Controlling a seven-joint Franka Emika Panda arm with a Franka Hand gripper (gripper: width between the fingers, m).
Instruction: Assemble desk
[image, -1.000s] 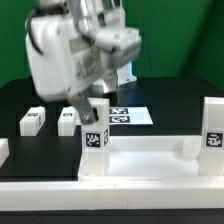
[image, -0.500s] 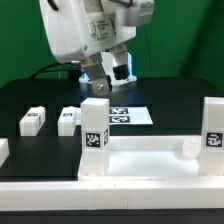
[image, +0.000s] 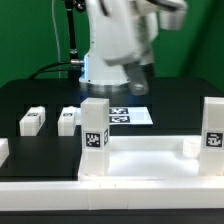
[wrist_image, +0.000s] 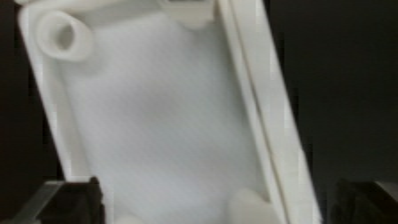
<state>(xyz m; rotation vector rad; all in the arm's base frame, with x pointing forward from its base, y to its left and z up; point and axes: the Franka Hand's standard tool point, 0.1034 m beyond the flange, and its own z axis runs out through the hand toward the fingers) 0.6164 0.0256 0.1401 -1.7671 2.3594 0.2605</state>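
The desk's white slab (image: 150, 162) lies at the front of the black table. A tagged white leg (image: 95, 132) stands upright at its corner on the exterior view's left, and another leg (image: 213, 125) stands at the right corner. My gripper (image: 136, 82) hangs high behind the slab, above the marker board (image: 128, 116), touching nothing. In the wrist view the slab (wrist_image: 160, 120), with its round corner socket (wrist_image: 68, 36) and raised rim (wrist_image: 253, 100), lies far below my gripper (wrist_image: 214, 205). Its dark fingers (wrist_image: 64, 204) stand wide apart and open, with nothing held between them.
Two loose white legs (image: 32, 121) (image: 68, 120) lie on the black table at the exterior view's left. A third white piece (image: 3, 150) shows at the left edge. A green wall stands behind.
The arm has risen and swung toward the exterior view's right, away from the upright leg on the left. The gripper has stayed open.
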